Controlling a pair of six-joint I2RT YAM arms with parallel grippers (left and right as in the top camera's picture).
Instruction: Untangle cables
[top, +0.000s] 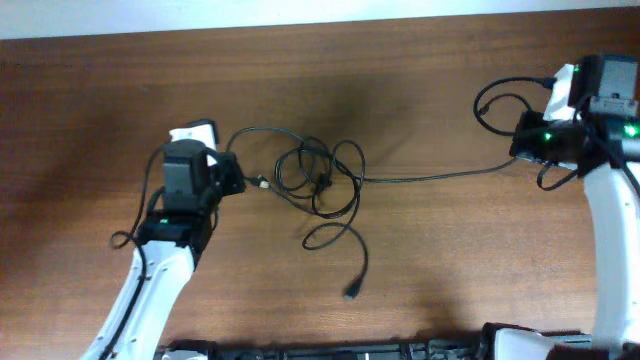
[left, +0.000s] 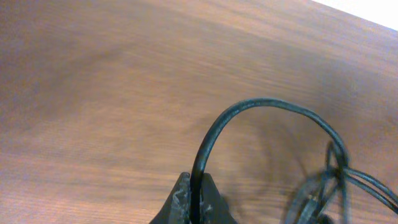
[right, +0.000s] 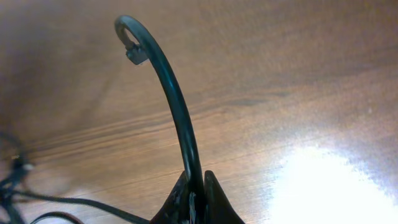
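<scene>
At the middle of the table (top: 450, 260), the cables (top: 322, 182) lie in a loose tangle of loops, one strand pinched in the clenched left gripper (left: 194, 200), another running rightward to the right gripper (right: 194, 198), which is clamped near its plug end.

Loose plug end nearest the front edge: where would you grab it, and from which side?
Probably the cord just behind the plug, from straight above with jaws across it: it lies flat, alone, clear of the tangle.
</scene>
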